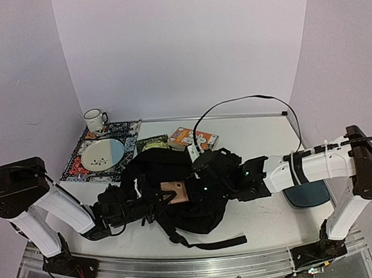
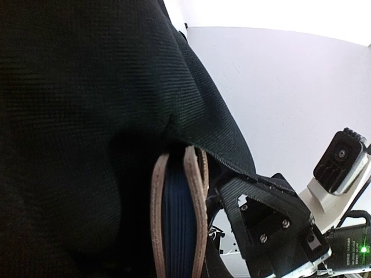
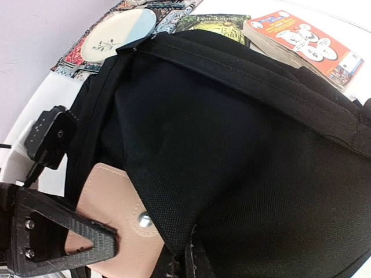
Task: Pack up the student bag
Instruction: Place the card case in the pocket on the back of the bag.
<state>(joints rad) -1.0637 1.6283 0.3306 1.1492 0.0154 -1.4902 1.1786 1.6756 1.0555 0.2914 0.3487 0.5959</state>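
The student bag [image 1: 198, 205] is a large black backpack lying mid-table; it fills the right wrist view [image 3: 243, 150] and the left wrist view [image 2: 75, 116]. A tan leather notebook [image 1: 175, 190] with blue page edges sticks out of its left opening, face-on in the right wrist view [image 3: 113, 217] and edge-on in the left wrist view [image 2: 177, 226]. My left gripper [image 1: 151, 205] is closed on the notebook, with one finger [image 3: 58, 237] across its face. My right gripper [image 1: 203, 181] pinches the bag's opening edge [image 3: 191, 255]. Its fingers are hidden by fabric.
A mug [image 1: 95, 120] and a plate [image 1: 101, 153] sit on a patterned mat [image 1: 126, 132] at back left. A green book [image 1: 151, 143] and an orange book [image 1: 192, 137] lie behind the bag. A dark-teal pad [image 1: 306, 195] lies at right. A black cable loops over the back.
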